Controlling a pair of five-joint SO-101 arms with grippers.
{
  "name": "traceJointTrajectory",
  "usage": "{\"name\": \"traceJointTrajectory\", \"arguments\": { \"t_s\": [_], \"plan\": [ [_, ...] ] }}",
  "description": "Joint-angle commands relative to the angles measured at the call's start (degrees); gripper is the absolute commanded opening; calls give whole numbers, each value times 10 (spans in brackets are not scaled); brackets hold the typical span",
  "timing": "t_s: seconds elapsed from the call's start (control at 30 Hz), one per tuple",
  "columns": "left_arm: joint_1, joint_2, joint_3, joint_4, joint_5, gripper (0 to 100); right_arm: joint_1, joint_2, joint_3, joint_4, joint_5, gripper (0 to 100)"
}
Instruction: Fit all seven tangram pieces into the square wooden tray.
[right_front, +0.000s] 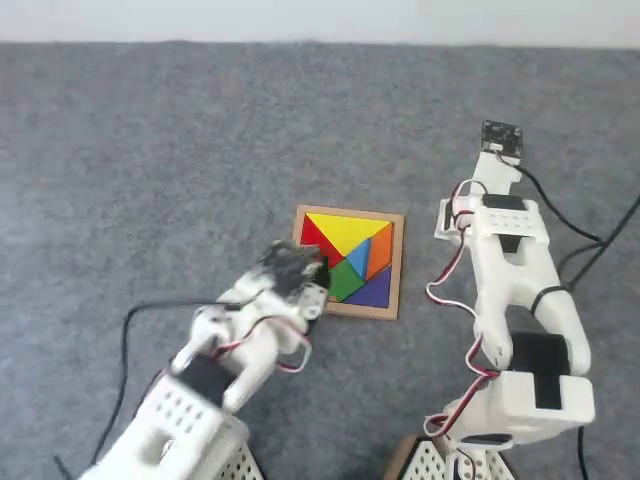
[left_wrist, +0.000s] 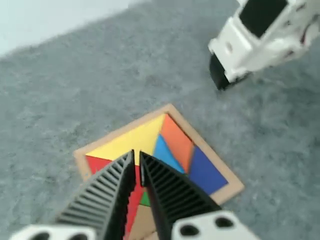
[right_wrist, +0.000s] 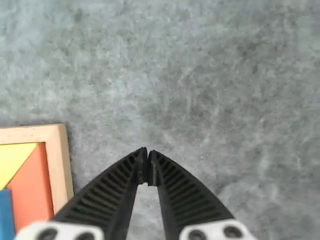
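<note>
The square wooden tray (right_front: 399, 262) lay on the grey carpeted table (right_front: 150, 150), in the middle between the two arms. Inside it sat a yellow triangle (right_front: 345, 230) along the far side, a red triangle (right_front: 312, 238) at the left, an orange piece (right_front: 380, 250) at the right, a small light-blue triangle (right_front: 360, 260) in the centre, a green piece (right_front: 345, 282) nearer, and a dark blue triangle (right_front: 373, 292) at the near right corner. All of them lay flat and edge to edge.

The left gripper (left_wrist: 136, 155) hung over the tray's near-left part, hiding that corner in the high view. Its jaws were pressed almost together, leaving only a thin slit through which red showed, and they pinched nothing. Whether a seventh piece lay beneath them could not be told.

The right gripper (right_wrist: 148, 151) stood over bare carpet to the right of the tray, apart from its rim, with its tips closed on each other and nothing between them.
</note>
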Motion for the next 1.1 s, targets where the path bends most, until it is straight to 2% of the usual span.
{"name": "traceJointTrajectory", "arguments": {
  "t_s": [0.0,0.13,0.27,0.53,0.7,0.87,1.0,1.07],
  "plan": [
    [39,302,-120,-109,5,12,8,-39,-4,-10,-5,8],
    [37,525,-283,-90,22,12,8,-40,-6,-8,-5,8],
    [21,640,-416,-26,50,12,16,-40,-7,-10,-5,8],
    [20,704,-482,37,50,12,24,-86,16,-11,-6,8],
    [24,804,-615,170,54,12,24,-101,44,-41,-6,8],
    [23,882,-713,265,55,12,24,-102,49,-46,-6,8],
    [19,883,-720,270,76,12,24,-102,49,-46,-6,8],
    [19,869,-695,244,76,12,24,-102,49,-46,-6,8]
  ]
}}
